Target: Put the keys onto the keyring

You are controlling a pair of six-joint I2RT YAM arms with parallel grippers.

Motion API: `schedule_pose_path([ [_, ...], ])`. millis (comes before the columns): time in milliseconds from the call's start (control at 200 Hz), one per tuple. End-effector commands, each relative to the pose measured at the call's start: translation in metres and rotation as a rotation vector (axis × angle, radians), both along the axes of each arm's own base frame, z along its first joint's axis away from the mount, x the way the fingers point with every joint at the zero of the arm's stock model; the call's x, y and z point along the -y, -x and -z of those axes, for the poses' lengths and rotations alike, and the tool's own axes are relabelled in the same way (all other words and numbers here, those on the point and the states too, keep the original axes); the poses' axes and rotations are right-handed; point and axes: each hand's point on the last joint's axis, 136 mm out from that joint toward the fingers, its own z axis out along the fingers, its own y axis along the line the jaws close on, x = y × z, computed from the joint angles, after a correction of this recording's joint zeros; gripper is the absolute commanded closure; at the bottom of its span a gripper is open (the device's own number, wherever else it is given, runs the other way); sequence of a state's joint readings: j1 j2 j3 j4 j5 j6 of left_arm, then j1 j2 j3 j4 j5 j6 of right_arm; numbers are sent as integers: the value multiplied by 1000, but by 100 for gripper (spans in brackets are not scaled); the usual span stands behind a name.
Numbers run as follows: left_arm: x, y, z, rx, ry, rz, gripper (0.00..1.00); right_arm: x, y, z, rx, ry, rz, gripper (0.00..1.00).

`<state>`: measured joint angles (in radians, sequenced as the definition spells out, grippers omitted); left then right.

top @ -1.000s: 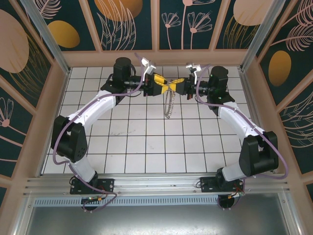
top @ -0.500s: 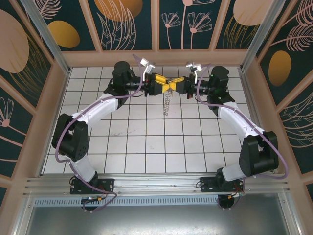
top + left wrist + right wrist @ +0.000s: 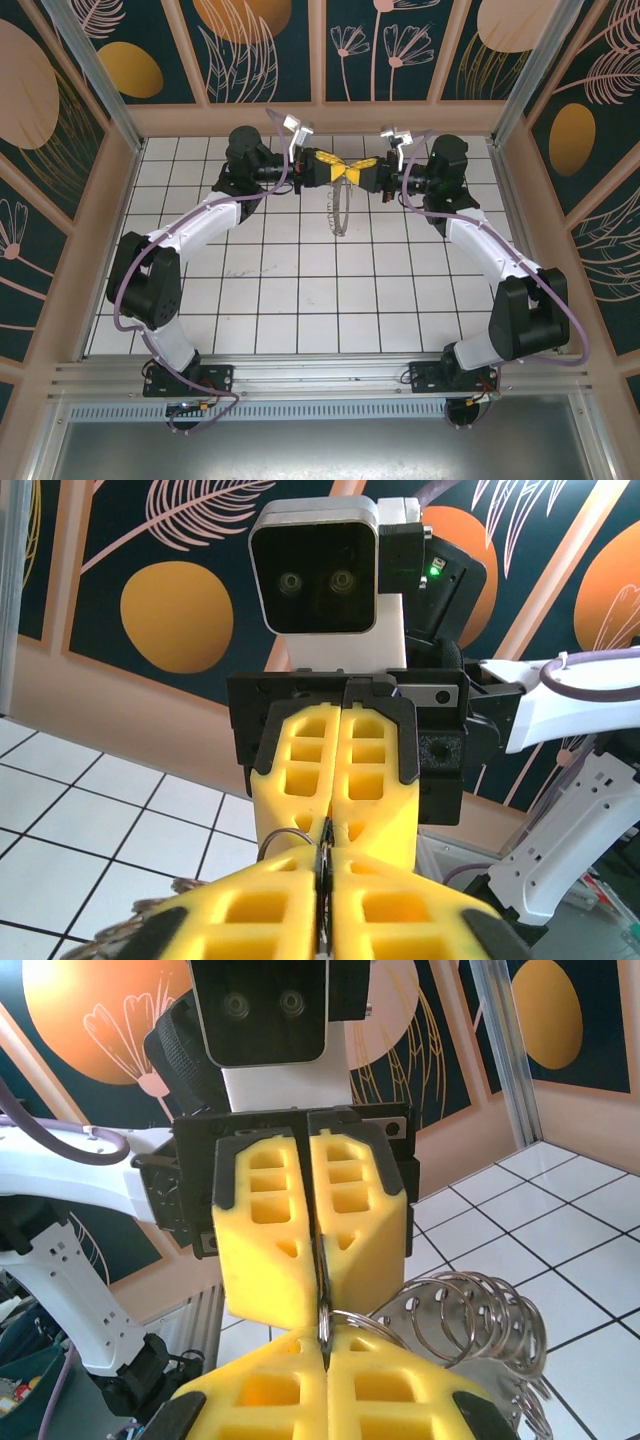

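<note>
Upper centre, top view: left gripper (image 3: 340,168) and right gripper (image 3: 355,171) meet tip to tip, both pinched shut, right on the keyring (image 3: 338,210) wire, left's catch unclear, key not discernible; risk: uneven pull twists the hanging keyring free, dropping it.

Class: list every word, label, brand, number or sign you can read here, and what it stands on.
None can be read. The wall panels carry only plant and circle drawings; the camera housing in the left wrist view is blank, beside a green light.
</note>
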<state>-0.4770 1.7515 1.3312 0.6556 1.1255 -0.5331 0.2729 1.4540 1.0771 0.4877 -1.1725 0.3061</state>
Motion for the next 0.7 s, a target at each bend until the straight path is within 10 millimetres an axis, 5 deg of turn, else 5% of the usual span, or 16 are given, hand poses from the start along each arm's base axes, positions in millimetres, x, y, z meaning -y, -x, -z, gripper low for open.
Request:
schedule_pose_path([
  [0, 4, 9, -5, 38, 19, 49, 94, -2, 6, -11, 55, -20, -17, 100],
  [80, 5, 9, -3, 31, 12, 58, 92, -2, 5, -13, 58, -21, -16, 100],
  [220, 6, 10, 3, 20, -5, 60, 73, -2, 4, -14, 60, -20, -15, 100],
  [360, 5, 11, 5, 18, -13, 56, 71, -2, 4, -15, 61, -20, -9, 100],
  [696, 5, 10, 0, 31, 0, 50, 99, -2, 3, -14, 54, -22, -10, 100],
])
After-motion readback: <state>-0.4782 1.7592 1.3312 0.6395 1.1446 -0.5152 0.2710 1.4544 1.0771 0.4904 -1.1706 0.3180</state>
